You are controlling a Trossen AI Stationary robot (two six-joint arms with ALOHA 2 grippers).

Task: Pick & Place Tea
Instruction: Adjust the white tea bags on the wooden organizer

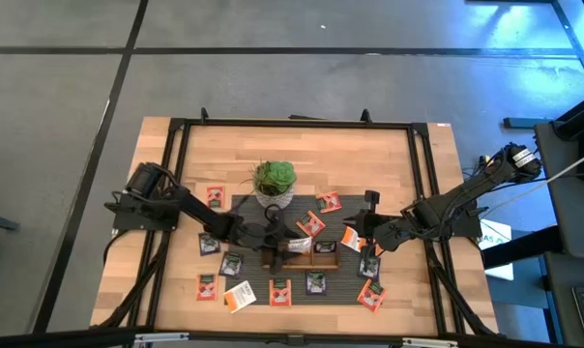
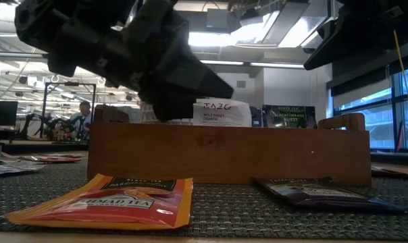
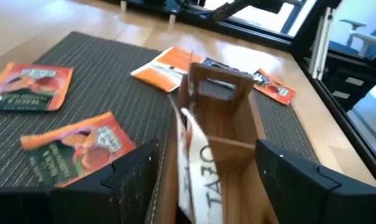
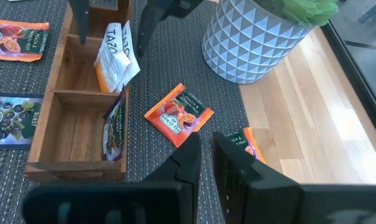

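left gripper (image 3: 206,171) spread wide over wooden tray (image 4: 70,134) | white "TAZO" sachet (image 4: 115,57), "WILD SWEET ORANGE", leaning in middle compartment | right gripper (image 4: 206,152) nearly closed, empty, above mat | orange "AHMAD TEA" sachet (image 2: 109,200) on mat

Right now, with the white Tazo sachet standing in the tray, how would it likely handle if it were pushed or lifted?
The white Tazo sachet leans bent against the wooden tray wall, so it is probably thin and floppy. It stands on edge unsupported on one side, so a nudge would likely tip it flat. It looks light, like the sachets lying flat nearby.
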